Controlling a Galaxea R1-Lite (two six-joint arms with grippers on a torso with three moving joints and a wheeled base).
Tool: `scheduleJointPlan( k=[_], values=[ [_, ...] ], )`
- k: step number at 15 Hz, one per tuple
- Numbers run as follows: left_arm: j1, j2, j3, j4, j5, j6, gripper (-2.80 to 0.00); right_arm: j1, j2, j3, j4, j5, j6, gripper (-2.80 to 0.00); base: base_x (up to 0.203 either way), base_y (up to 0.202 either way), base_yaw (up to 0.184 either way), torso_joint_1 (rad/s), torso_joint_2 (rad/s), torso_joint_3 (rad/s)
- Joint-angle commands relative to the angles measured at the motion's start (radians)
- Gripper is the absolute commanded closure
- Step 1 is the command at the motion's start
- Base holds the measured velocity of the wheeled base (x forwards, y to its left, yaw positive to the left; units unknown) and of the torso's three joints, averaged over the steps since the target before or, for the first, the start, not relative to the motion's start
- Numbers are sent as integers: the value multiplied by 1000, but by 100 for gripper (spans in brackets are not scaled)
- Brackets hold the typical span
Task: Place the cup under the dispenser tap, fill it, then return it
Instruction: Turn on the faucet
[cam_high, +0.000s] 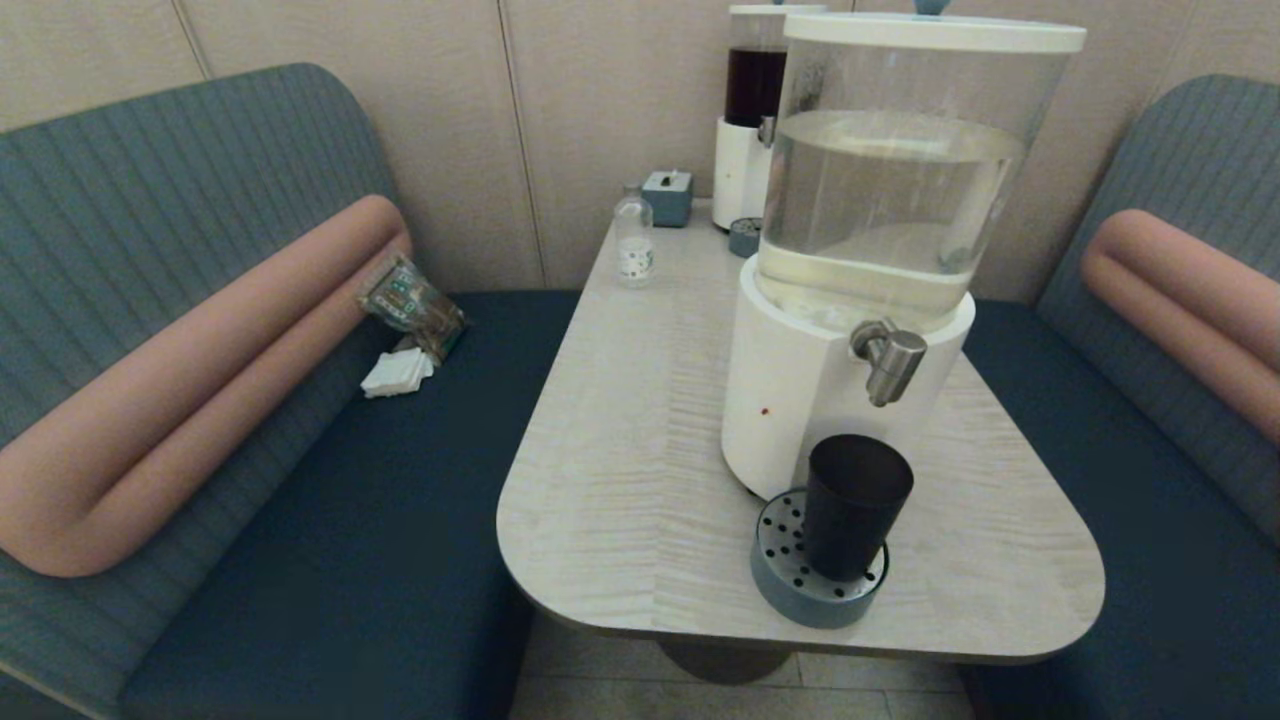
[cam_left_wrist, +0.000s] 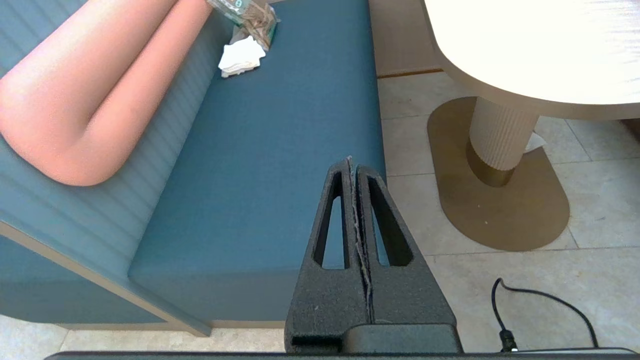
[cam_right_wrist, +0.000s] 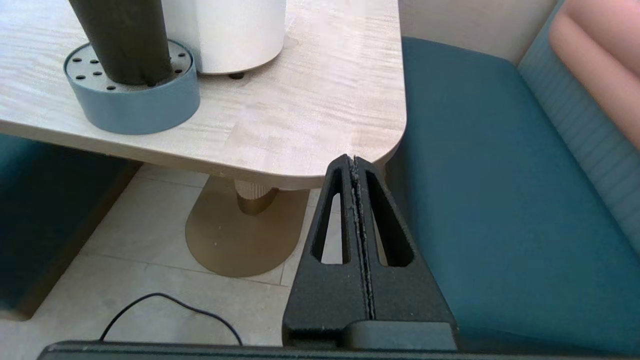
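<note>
The dark tumbler cup (cam_high: 853, 505) stands upright on the round grey-blue drip tray (cam_high: 790, 590), right below the brushed-silver tap (cam_high: 888, 360) of the big clear-tank dispenser (cam_high: 880, 200). The right wrist view shows the cup's lower part (cam_right_wrist: 125, 42) on that tray (cam_right_wrist: 135, 107). Neither arm appears in the head view. My left gripper (cam_left_wrist: 352, 162) is shut and empty, in front of the blue bench seat beside the table. My right gripper (cam_right_wrist: 354, 160) is shut and empty, in front of the table's near right corner.
A slim dark-liquid dispenser (cam_high: 755, 120), a small clear bottle (cam_high: 634, 245) and a teal box (cam_high: 667, 197) stand at the table's far end. Benches flank the table (cam_high: 620, 420); a wrapper and napkins (cam_high: 400, 372) lie on the left one. A cable (cam_left_wrist: 545, 305) runs over the floor.
</note>
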Motion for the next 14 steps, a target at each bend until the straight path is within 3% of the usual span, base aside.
scheduleJointPlan(
  k=[1, 8, 10, 14],
  values=[
    [1, 3, 0, 1, 0, 0, 0, 0, 0, 12, -1, 2, 13, 0, 0, 0, 0, 0, 0, 0],
    [1, 3, 0, 1, 0, 0, 0, 0, 4, -20, 24, -29, 72, 0, 0, 0, 0, 0, 0, 0],
    [1, 3, 0, 1, 0, 0, 0, 0, 41, -190, 98, -22, 96, 0, 0, 0, 0, 0, 0, 0],
    [1, 3, 0, 1, 0, 0, 0, 16, 418, -848, 321, -11, 228, 0, 0, 0, 0, 0, 0, 0]
  ],
)
